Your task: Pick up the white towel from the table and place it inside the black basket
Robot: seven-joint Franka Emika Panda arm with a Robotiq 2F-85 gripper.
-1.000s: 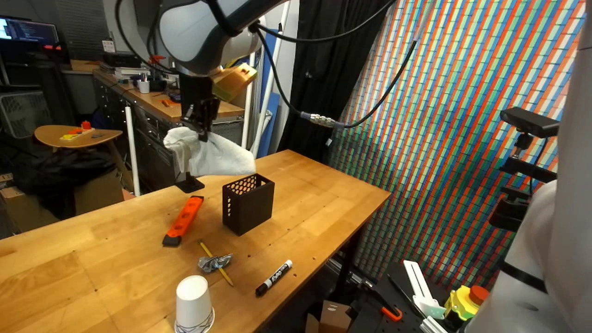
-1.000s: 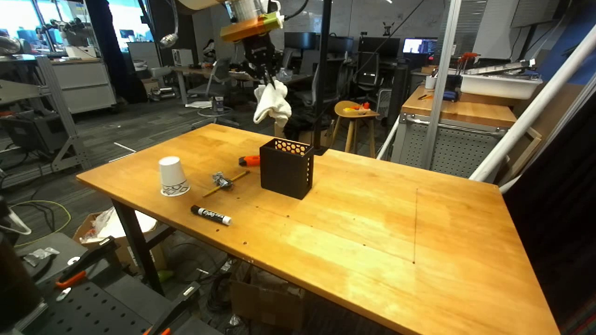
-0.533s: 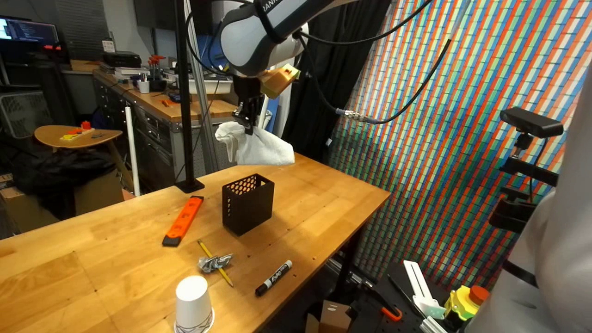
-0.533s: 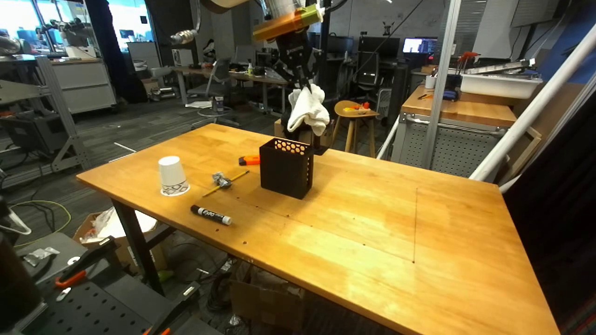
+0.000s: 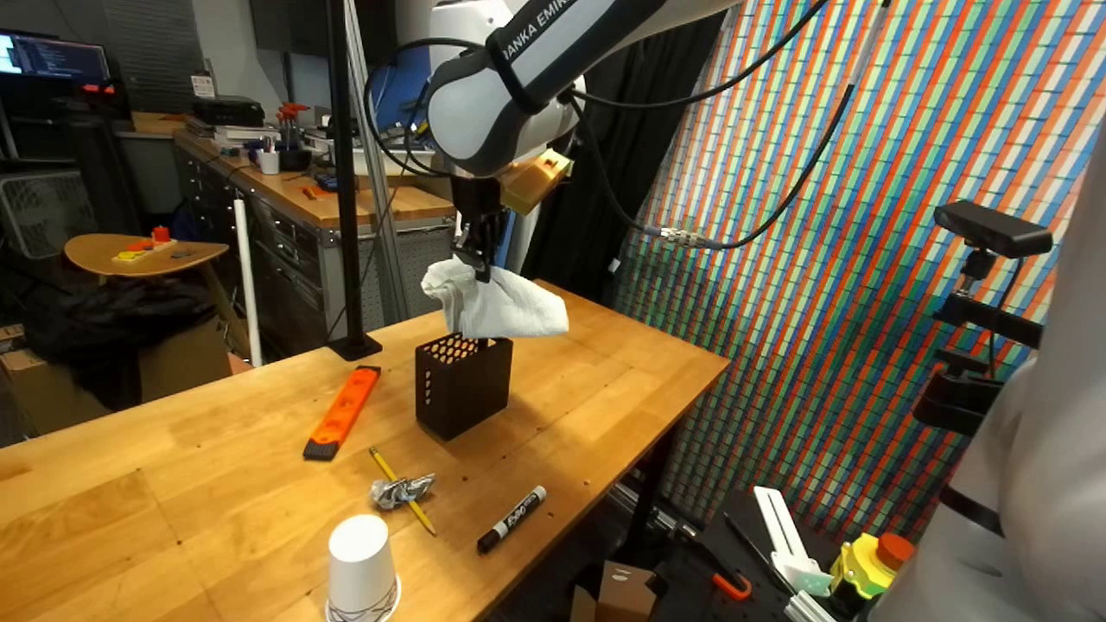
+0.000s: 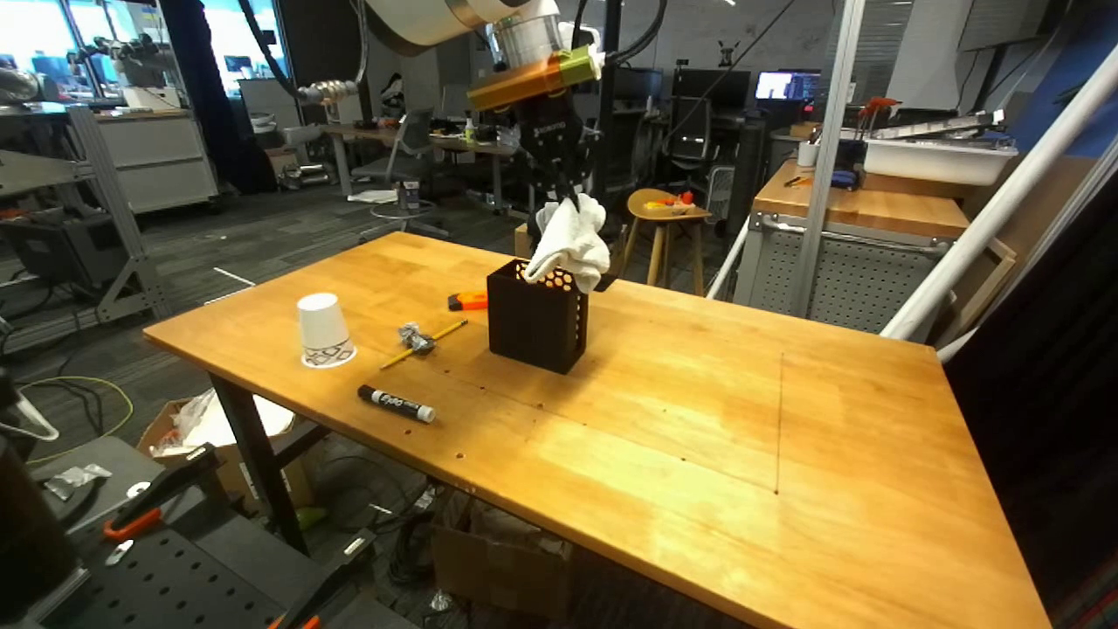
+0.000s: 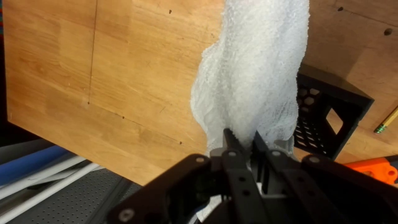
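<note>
One white towel (image 7: 259,74) hangs pinched in our gripper (image 7: 243,136); the black basket (image 7: 348,109) juts out on the wrist view's right, where we should probably shift.

Towel (image 7: 261,68) seemingly partly obstructs basket (image 6: 534,321)
</note>
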